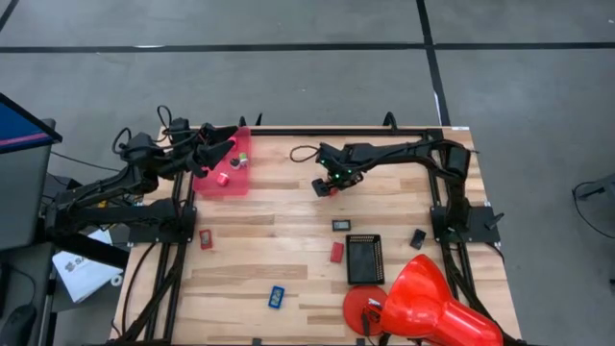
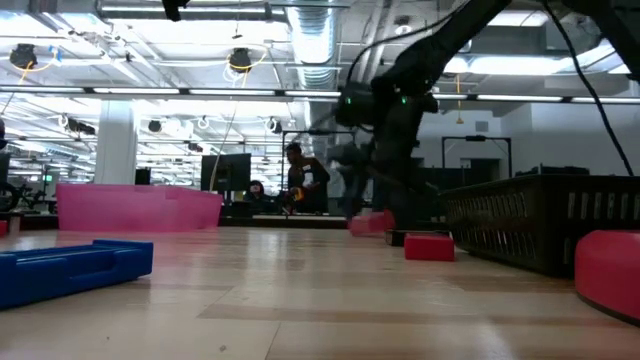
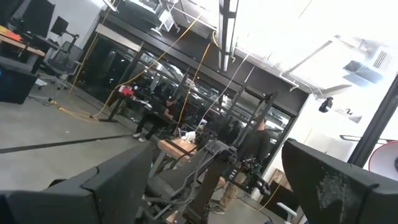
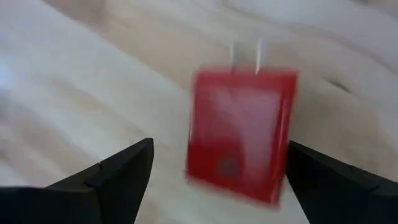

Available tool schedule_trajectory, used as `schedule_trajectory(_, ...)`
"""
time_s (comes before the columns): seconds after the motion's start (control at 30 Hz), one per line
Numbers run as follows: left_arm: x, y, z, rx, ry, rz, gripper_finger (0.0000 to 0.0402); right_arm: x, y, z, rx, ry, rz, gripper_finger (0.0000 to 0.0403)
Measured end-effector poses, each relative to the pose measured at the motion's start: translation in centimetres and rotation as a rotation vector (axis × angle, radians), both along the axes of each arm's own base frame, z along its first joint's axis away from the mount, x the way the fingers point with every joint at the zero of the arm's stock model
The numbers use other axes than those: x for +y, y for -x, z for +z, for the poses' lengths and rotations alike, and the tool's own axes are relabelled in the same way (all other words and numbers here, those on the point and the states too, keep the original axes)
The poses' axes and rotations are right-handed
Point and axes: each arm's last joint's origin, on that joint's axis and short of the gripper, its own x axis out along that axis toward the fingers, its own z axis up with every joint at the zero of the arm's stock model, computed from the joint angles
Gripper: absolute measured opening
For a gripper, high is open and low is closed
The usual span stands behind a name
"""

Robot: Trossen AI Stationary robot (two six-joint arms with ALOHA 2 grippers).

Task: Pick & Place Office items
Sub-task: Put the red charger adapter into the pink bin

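Blurred red rectangular block [image 4: 239,134] on the wooden counter [image 4: 74,81] right between the right end effector [image 4: 217,177] fingers, spread wide, not touching, left end effector [image 1: 223,151] wide too, empty, above the pink tray [image 1: 229,181]

The desk [image 1: 288,240] is pale wood with darker bands. A pink bin [image 1: 223,181] holds red and green-white bits. Red blocks [image 1: 337,252], one blue piece [image 1: 276,297], a black tray [image 1: 365,259] and a bright red desk lamp.

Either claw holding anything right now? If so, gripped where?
Nothing held. Right claw is open over a red block, fingers apart from it. Left claw is open above the pink bin.
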Motion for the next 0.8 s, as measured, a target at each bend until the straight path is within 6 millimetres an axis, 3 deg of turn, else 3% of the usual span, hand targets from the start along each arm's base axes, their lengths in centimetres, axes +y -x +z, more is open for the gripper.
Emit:
schedule_trajectory(0.37, 0.0, 0.1, 0.2, -0.021, -0.008, 0.0, 0.0346, -0.2, 0.0, 0.3, -0.018, 0.022, 0.001, 0.0342)
schedule_trajectory(0.8, 0.0, 0.1, 0.2, -0.026, 0.008, -0.006, 0.0346, -0.1, -1.8, 1.1, -0.201, -0.027, -0.106, 0.0342)
